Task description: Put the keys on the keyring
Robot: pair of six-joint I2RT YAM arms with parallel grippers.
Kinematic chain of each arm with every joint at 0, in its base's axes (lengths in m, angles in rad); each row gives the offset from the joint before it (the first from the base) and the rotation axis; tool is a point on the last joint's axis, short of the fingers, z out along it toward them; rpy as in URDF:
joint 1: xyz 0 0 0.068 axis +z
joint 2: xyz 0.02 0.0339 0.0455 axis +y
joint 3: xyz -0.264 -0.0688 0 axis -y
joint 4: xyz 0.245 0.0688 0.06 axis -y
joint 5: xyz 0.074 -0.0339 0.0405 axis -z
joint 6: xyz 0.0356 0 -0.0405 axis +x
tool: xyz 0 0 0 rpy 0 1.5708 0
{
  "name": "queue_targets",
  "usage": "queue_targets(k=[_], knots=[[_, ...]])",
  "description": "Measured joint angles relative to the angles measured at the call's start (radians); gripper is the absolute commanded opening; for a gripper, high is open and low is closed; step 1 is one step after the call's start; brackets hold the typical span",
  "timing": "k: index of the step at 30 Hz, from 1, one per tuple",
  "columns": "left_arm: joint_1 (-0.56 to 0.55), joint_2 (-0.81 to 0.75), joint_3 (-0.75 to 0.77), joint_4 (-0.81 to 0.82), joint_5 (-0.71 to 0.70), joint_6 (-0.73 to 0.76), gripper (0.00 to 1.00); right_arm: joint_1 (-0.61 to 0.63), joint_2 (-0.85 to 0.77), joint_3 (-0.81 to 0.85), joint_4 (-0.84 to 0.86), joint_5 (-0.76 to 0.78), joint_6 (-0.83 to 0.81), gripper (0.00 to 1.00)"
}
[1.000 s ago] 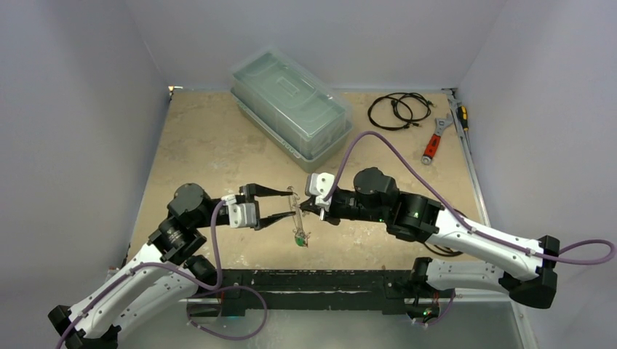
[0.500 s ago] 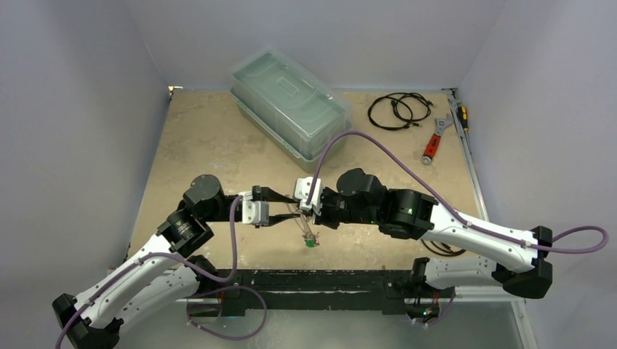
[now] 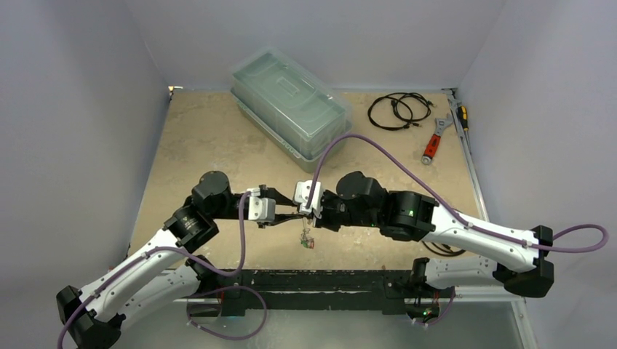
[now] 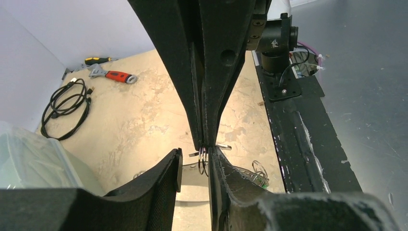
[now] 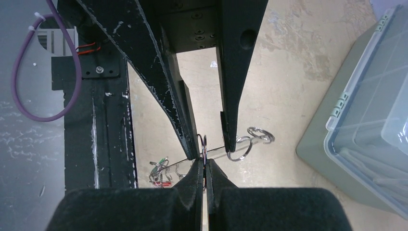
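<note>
Centrally, the keyring (image 5: 216, 150) lies across the gap between the part-spread fingers of the left gripper (image 4: 195, 156), above the front of the table (image 3: 204, 145). Whether they press on it I cannot tell. The right gripper (image 5: 205, 166) meets it nose to nose, clenched on a thin split ring (image 4: 204, 162). The keys (image 3: 307, 241), green and red showing, bunch just nearside of the tips. Well behind lie a lidded bin (image 3: 291, 102), a cable (image 3: 393, 110) and a wrench (image 3: 434, 143).

Lidded plastic box (image 3: 291, 109), black cable (image 3: 396, 110), red wrench (image 3: 434, 139)
</note>
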Motion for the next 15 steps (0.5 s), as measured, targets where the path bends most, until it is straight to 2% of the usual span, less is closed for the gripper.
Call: queue_targets(k=[4,7,12,15], knots=[[0.0,0.01,0.0,0.007,0.013,-0.008,0.16,0.003,-0.01,0.0,0.0,0.002,0.0,0.0],[-0.001,0.014,0.0,0.019,0.023,-0.02,0.0,0.004,-0.016,0.0,0.001,0.014,-0.002,0.0],[-0.001,0.017,0.0,0.022,0.029,-0.025,0.0,0.007,-0.019,-0.006,0.004,0.019,-0.004,0.0],[0.0,0.008,0.0,0.018,0.026,-0.026,0.0,0.007,-0.025,-0.019,0.028,0.018,-0.005,0.23]])
